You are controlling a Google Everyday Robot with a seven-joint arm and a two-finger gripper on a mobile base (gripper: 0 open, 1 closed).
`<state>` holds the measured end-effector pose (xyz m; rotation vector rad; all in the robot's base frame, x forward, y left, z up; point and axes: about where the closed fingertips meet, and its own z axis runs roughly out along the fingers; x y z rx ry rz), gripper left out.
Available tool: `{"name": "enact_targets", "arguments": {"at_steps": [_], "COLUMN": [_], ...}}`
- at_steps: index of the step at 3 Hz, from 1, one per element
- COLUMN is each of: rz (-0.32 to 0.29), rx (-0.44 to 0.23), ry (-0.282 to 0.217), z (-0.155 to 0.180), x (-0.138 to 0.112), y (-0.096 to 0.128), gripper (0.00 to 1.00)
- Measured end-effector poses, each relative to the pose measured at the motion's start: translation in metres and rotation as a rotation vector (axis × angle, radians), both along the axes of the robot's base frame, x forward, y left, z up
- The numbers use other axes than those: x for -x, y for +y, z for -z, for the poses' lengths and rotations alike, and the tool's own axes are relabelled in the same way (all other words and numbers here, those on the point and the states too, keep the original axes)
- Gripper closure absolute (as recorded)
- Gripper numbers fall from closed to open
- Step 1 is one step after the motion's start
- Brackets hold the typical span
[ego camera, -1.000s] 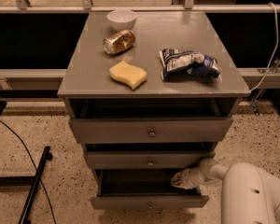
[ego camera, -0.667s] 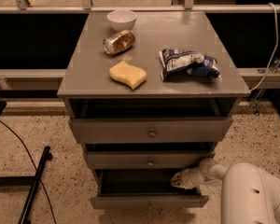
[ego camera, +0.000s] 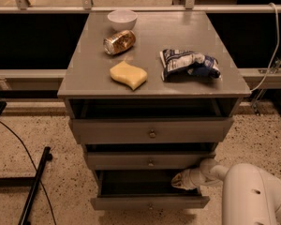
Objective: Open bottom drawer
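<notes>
The bottom drawer (ego camera: 150, 203) is the lowest, slimmest grey front of the cabinet, with a small round knob (ego camera: 151, 206). It stands pulled out, its dark inside showing behind the front panel. My gripper (ego camera: 178, 180) reaches in from the right on a white arm (ego camera: 253, 196) and sits inside the drawer's opening, just above the right part of the front panel. The middle drawer (ego camera: 151, 161) and the top drawer (ego camera: 151, 131) above it also stand out a little from the cabinet.
On the grey cabinet top (ego camera: 84, 74) lie a white bowl (ego camera: 122, 18), a tipped can (ego camera: 119, 42), a yellow sponge (ego camera: 128, 75) and a blue-white snack bag (ego camera: 189, 64). A black stand leg (ego camera: 35, 186) and cable cross the speckled floor at left. A railing runs behind.
</notes>
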<state>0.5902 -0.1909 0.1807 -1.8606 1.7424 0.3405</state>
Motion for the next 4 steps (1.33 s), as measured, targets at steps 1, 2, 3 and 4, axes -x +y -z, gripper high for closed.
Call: {"name": "enact_targets", "arguments": {"at_steps": [1,2,3,4], "rz": [0.0,0.0,0.0,0.0], "rx": [0.0,0.0,0.0,0.0], "ry": [0.0,0.0,0.0,0.0], "z": [0.0005,0.0012,0.0019,0.0019], "x": [0.0007,0.0013,0.0016,0.0018], "y": [-0.0003,-0.0007,-0.0009,-0.001], "gripper": [0.84,0.61,0.63,0.86]}}
